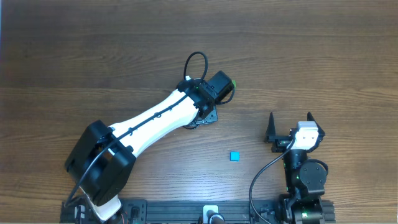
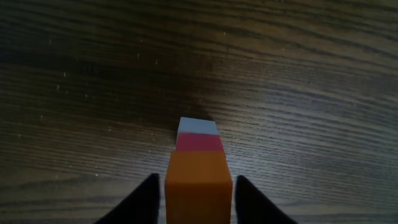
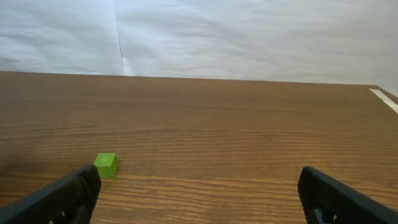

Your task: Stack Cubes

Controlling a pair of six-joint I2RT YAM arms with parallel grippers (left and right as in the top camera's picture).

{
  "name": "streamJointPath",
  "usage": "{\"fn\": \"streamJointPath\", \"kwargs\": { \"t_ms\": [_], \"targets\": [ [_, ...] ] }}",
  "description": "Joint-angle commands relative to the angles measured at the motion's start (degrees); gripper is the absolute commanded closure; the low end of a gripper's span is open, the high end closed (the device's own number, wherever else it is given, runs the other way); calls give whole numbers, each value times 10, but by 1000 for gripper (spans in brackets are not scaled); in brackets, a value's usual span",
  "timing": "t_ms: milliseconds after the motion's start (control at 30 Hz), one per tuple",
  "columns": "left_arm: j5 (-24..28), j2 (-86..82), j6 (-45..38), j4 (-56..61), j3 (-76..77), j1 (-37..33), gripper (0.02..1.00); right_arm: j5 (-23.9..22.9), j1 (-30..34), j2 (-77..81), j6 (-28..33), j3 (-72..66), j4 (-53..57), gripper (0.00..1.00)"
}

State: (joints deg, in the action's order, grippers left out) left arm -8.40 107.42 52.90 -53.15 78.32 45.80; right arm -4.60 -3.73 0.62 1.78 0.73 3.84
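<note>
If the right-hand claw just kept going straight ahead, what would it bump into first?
Probably nothing: the right gripper faces bare table, and the green cube seems to sit off to one side.

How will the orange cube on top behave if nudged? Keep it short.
The orange cube looks rigid with flat faces, so it should slide rather than roll. It sits on a red cube over a pale cube, so a sideways push could topple all three. It looks small, so it is probably light.

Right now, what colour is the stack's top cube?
The top cube is orange, clearest in the left wrist view.
</note>
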Motion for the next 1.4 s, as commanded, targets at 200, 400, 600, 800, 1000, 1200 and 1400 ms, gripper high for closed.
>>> {"fn": "streamJointPath", "kwargs": {
  "t_ms": [200,400,600,800,1000,1200,1400],
  "targets": [
    [-1,11,-2,0,10,0,23,5,4,-3,2,-4,0,7],
    [-46,-33,-2,12,10,0,20,5,4,-3,2,-4,0,9],
    [-70,-163,-20,24,10,-44,23,5,4,-3,2,-4,0,9],
    [-83,-306,-107,42,10,-135,20,5,4,-3,2,-4,0,9],
    [-101,-422,-184,83,-28,-235,23,5,4,-3,2,-4,0,7],
    [-63,-527,-346,236,-158,-320,27,5,4,-3,2,-4,0,9],
    [7,-662,-408,406,-358,-360,23,5,4,-3,2,-4,0,7]
  ]
}}
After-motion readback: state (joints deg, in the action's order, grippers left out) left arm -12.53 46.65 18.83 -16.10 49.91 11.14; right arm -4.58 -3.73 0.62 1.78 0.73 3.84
